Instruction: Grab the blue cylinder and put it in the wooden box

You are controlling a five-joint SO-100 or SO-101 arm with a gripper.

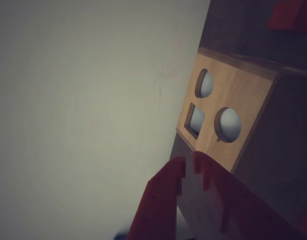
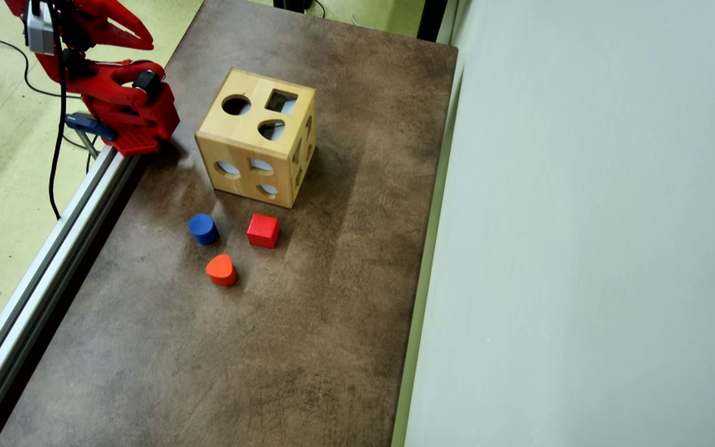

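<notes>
Blue cylinder [image 2: 203, 228] waits on the tabletop [image 2: 308, 347] beside a red cube [image 2: 263, 230]. Robot's hand [image 1: 189, 161], fingers together and empty, risks nudging that cube when reaching.

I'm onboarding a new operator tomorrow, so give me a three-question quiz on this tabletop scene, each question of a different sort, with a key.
1. True or false: the small dark blue cylinder block already lies inside the light wooden box with shaped holes.
2. Multiple choice: in the overhead view, which block lies nearest the bottom edge of the picture? A) the small red cube B) the orange-red teardrop block C) the blue cylinder
3. Fill in: the box's top face shows a round hole, a teardrop hole and a ____ hole.

Key:
1. False; it stands on the brown table, apart from the box and from the red gripper, which holds nothing.
2. B
3. square
</notes>
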